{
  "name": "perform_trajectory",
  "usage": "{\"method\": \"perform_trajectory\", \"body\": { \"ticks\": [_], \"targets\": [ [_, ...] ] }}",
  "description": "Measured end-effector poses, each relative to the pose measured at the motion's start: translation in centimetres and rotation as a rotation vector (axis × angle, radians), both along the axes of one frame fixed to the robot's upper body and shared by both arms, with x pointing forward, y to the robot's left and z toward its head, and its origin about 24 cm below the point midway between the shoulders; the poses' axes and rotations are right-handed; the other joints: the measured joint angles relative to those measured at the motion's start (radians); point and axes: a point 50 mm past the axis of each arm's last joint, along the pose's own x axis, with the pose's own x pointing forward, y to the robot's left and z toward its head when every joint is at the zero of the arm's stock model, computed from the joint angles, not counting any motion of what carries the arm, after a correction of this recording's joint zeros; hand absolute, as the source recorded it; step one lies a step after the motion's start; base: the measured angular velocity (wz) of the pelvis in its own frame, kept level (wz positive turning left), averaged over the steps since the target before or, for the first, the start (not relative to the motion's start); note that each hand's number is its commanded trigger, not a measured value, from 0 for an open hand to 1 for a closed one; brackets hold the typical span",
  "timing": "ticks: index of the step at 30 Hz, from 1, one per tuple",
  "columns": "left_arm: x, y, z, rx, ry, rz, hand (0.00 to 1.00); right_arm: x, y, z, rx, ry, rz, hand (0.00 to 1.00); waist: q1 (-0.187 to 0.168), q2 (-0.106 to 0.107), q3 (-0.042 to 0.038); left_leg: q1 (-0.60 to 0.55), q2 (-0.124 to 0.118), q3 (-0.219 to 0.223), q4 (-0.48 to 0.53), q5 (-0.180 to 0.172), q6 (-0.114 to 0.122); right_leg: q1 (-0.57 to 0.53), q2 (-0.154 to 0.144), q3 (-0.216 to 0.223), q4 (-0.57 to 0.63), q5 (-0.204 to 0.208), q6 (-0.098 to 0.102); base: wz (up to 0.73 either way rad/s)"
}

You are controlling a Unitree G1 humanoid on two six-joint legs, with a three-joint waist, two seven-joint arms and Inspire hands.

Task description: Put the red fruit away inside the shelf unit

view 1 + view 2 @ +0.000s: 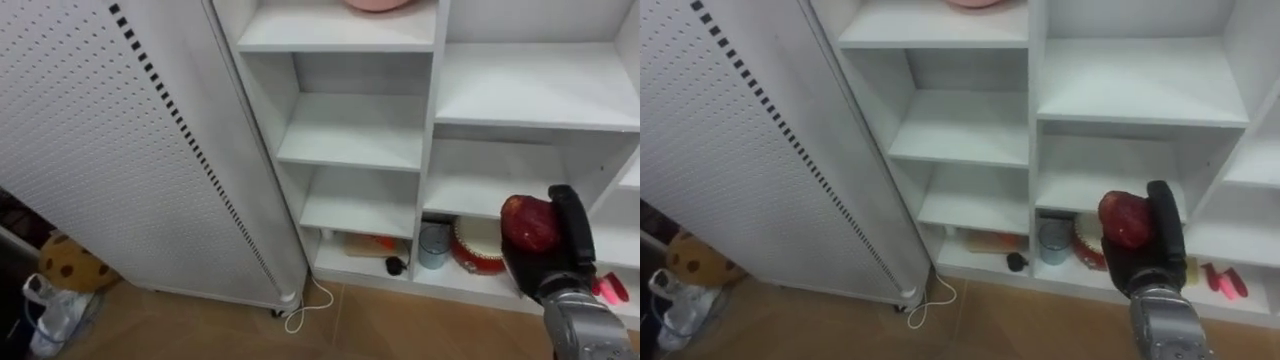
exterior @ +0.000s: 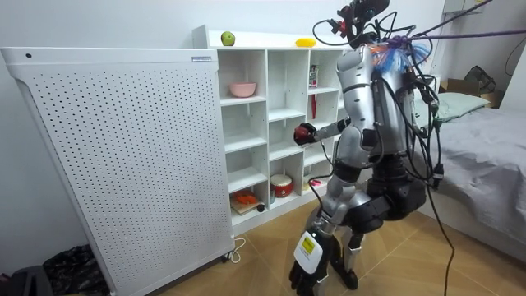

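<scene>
Fruit point(image 1: 530, 222), red and roundish, sat in the right hand point(image 1: 552, 270) in the left eye view, the dark fingers curled round it. It was held in the air before the lower compartments of the white shelves point(image 1: 355, 150) (it rested on no board). Behind it, on the bottom board, stood a red drum point(image 1: 478, 255) with a blue cup point(image 1: 434, 246) just beside it on the left. A pink bowl point(image 1: 378, 4) showed at the top edge. A perforated panel point(image 1: 120, 150) stood at the left, with a white cord point(image 1: 305, 312) looped on the floor near its foot. In the right eye view a pink thing point(image 1: 1223, 282) lay low on the right, near the hand's wrist. In the room view the robot stood facing the shelves, holding the fruit out at the height of the middle boards. The left hand point(image 2: 306, 278) hung down near the floor, and its fingers were open. On top of the shelves lay a green apple point(image 2: 228, 39) and a yellow item point(image 2: 306, 42), well apart. A bed point(image 2: 485, 131) stood at the room view's right.
</scene>
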Motion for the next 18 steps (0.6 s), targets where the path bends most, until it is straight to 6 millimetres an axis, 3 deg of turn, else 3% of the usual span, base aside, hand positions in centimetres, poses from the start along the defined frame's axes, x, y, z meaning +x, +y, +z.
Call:
{"method": "perform_trajectory", "body": {
  "ticks": [5, 6, 7, 14, 18],
  "targets": [
    [-0.6, 0.2, 0.0, 0.008, 0.003, 0.010, 0.00, 0.0, -0.3, 0.1, 0.000, 0.028, -0.010, 1.00, -0.001, 0.001, -0.0004, -0.006, 0.001, 0.006, 0.014, 0.000, 0.001, -0.007, -0.007, 0.002, 0.021, -0.008, 0.001, 0.04],
    [-0.7, 0.3, 0.0, 0.012, 0.001, 0.012, 0.00, 0.0, -0.5, 0.3, -0.003, 0.033, -0.018, 0.87, -0.001, 0.001, -0.0005, -0.006, 0.001, 0.007, 0.018, -0.001, 0.002, -0.008, -0.010, 0.003, 0.027, -0.010, 0.000, 0.03],
    [-0.7, 0.4, 0.1, 0.015, -0.004, 0.012, 0.00, 0.1, -0.7, 0.7, -0.008, 0.034, -0.023, 0.00, -0.001, 0.001, -0.0005, -0.007, 0.001, 0.008, 0.020, -0.002, 0.003, -0.009, -0.011, 0.003, 0.030, -0.011, 0.000, 0.00],
    [-0.8, 1.0, 0.5, 0.020, -0.042, 0.012, 0.00, 1.2, -1.6, 4.2, 0.006, -0.012, -0.073, 0.00, 0.000, -0.007, -0.0050, -0.021, 0.002, 0.010, 0.039, -0.005, 0.005, -0.023, -0.017, 0.000, 0.051, -0.020, -0.003, 0.02],
    [-1.7, 1.8, 0.6, 0.039, -0.030, 0.010, 0.00, 1.3, -1.8, 4.6, 0.020, -0.013, -0.090, 0.00, 0.001, -0.012, -0.0082, -0.022, 0.003, 0.006, 0.049, -0.010, 0.005, -0.016, -0.017, -0.013, 0.051, -0.021, -0.006, -0.02]
  ]
}}
